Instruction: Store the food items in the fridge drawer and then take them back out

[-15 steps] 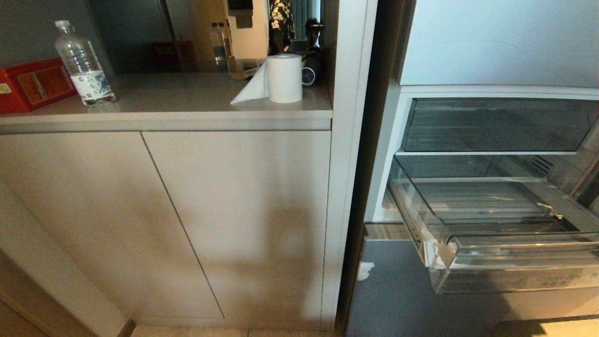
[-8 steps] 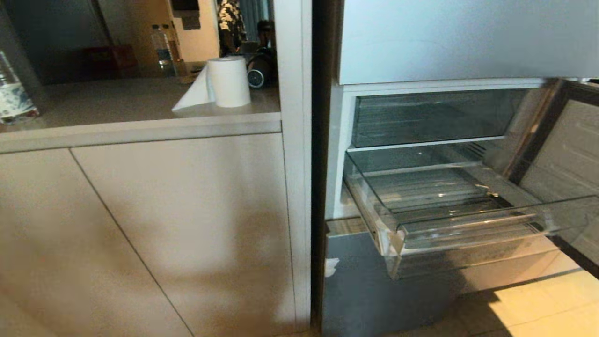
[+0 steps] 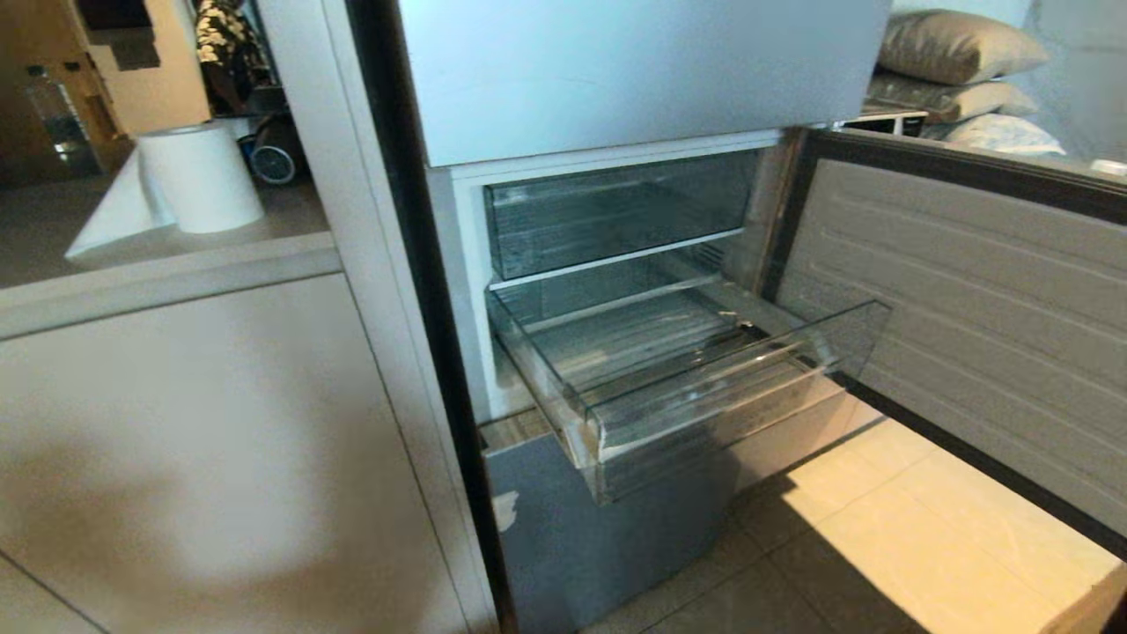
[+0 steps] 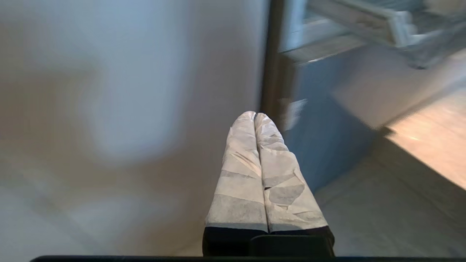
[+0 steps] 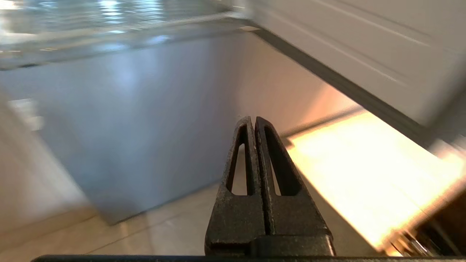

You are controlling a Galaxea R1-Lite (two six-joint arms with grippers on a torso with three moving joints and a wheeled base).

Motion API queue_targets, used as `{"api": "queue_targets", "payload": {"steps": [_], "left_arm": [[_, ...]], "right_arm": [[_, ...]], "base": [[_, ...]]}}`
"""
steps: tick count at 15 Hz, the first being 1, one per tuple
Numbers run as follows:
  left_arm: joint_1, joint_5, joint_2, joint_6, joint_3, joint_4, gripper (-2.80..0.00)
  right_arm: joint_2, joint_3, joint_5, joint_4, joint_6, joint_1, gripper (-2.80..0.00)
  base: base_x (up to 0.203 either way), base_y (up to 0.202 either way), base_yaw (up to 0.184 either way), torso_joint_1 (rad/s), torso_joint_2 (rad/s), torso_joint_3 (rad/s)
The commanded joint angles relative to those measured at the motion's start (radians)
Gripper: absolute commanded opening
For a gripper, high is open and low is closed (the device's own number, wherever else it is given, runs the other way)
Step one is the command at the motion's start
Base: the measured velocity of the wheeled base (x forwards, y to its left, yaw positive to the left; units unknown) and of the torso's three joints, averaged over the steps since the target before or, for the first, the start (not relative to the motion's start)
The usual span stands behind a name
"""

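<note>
The fridge drawer (image 3: 704,387), clear plastic with a ribbed floor, stands pulled out of the open fridge at the middle of the head view, and nothing lies in it. The food items are out of view. Neither arm shows in the head view. My left gripper (image 4: 255,114), its fingers wrapped in white tape, is shut with nothing in it, low before the cabinet front and the fridge's grey lower panel (image 4: 324,120). My right gripper (image 5: 253,119), bare and black, is shut and empty too, pointing at that grey panel (image 5: 145,109) low above the floor.
Above the pulled-out drawer sits a second clear drawer (image 3: 616,211), pushed in. The fridge door (image 3: 968,317) stands swung open on the right. A beige cabinet (image 3: 202,440) with a counter and a white paper roll (image 3: 198,176) lies to the left. Sunlit floor tiles (image 3: 924,546) spread below the door.
The whole head view has swung right: the counter, bottle and red box slid off to the left, and the fridge with its open door came to the middle. Nothing else has moved.
</note>
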Motion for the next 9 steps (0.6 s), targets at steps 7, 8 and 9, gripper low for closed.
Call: {"api": "queue_targets", "payload": {"steps": [7, 8, 9], "left_arm": [[0.0, 0.0, -0.002, 0.0, 0.0, 0.0, -2.8], [0.0, 0.0, -0.002, 0.0, 0.0, 0.0, -2.8], [0.0, 0.0, -0.003, 0.0, 0.0, 0.0, -2.8]], "right_arm": [[0.144, -0.041, -0.059, -0.052, 0.046, -0.011, -2.8], [0.223, -0.071, -0.095, -0.078, 0.087, -0.026, -2.8], [0.314, -0.103, -0.126, -0.107, 0.139, -0.05, -2.8]], "base": [[0.0, 0.005, -0.098, 0.002, 0.0, 0.001], [0.0, 0.0, 0.0, 0.0, 0.0, 0.0], [0.0, 0.0, 0.0, 0.0, 0.0, 0.0]]}}
